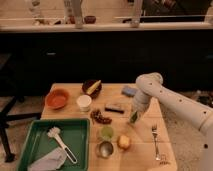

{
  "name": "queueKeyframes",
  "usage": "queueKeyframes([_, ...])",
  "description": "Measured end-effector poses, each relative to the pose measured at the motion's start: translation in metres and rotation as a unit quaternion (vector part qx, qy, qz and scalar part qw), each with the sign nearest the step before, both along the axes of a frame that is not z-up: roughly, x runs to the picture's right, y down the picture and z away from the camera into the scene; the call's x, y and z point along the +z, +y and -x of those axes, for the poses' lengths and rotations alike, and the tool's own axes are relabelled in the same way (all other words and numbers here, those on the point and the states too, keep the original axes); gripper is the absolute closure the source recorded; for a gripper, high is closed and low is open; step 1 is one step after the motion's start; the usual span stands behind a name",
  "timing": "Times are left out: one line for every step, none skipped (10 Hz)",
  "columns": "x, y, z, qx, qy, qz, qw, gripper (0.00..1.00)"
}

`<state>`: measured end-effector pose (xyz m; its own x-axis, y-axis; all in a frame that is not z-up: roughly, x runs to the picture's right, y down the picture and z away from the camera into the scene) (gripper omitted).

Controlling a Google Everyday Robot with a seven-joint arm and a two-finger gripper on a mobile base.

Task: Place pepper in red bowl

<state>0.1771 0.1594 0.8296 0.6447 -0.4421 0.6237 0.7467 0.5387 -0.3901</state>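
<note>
The pepper (133,118) shows as a small dark green shape at the tip of my gripper (134,119), over the right middle of the wooden table (145,135). The gripper points down at the table and covers only part of the pepper. The white arm bends up from it to the right. The red bowl (57,98) is shallow, orange-red and empty. It sits at the table's left side, well to the left of the gripper.
Between the gripper and the red bowl stand a white cup (84,103), a dark brown bowl (92,87) with a yellow item, a dark bar (115,108) and a reddish cluster (101,118). Nearer are a light green cup (107,132), a metal cup (105,149), a fork (155,142) and a green tray (35,140).
</note>
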Motion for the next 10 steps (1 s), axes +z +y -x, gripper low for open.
queueKeyframes([-0.005,-0.003,0.004,0.010,0.000,-0.008,0.9999,1.00])
queueKeyframes([-0.011,-0.006,0.010,0.027,-0.007,-0.013,0.9995,1.00])
queueKeyframes([-0.017,-0.009,0.016,0.042,-0.017,-0.015,0.9988,1.00])
queueKeyframes([-0.027,-0.013,0.022,0.062,-0.036,-0.016,0.9973,1.00])
queueKeyframes([-0.034,-0.016,0.026,0.074,-0.049,-0.016,0.9959,1.00])
queueKeyframes([-0.041,-0.019,0.035,0.085,-0.066,-0.017,0.9941,1.00])
queueKeyframes([-0.047,-0.023,0.049,0.090,-0.082,-0.018,0.9924,1.00])
queueKeyframes([-0.052,-0.028,0.063,0.091,-0.095,-0.021,0.9911,1.00])
queueKeyframes([-0.056,-0.032,0.083,0.086,-0.111,-0.025,0.9897,1.00])
queueKeyframes([-0.058,-0.036,0.097,0.084,-0.120,-0.028,0.9888,1.00])
